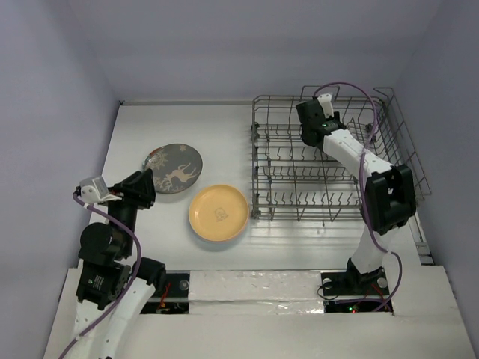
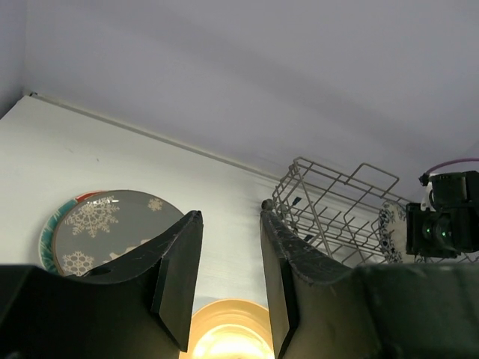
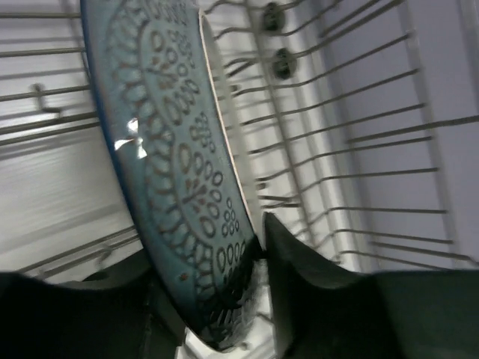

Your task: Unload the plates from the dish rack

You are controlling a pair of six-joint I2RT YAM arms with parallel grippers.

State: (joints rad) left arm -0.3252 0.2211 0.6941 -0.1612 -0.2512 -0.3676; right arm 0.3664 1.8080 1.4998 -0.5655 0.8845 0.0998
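Edgewise, blue patterned plate (image 3: 179, 172) in right pincer (image 3: 256, 258).

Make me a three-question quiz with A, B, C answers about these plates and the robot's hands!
1. Where is the yellow plate? A) on the floor B) on the table, left of the dish rack C) inside the rack
2. What colour is the patterned plate in the right hand? A) pink B) yellow C) blue
3. The left hand is: A) open, empty B) shut on a plate C) shut on the rack
Answers: B, it lies flat beside the rack; C, the right wrist view shows blue; A, its fingers stand apart, nothing between.
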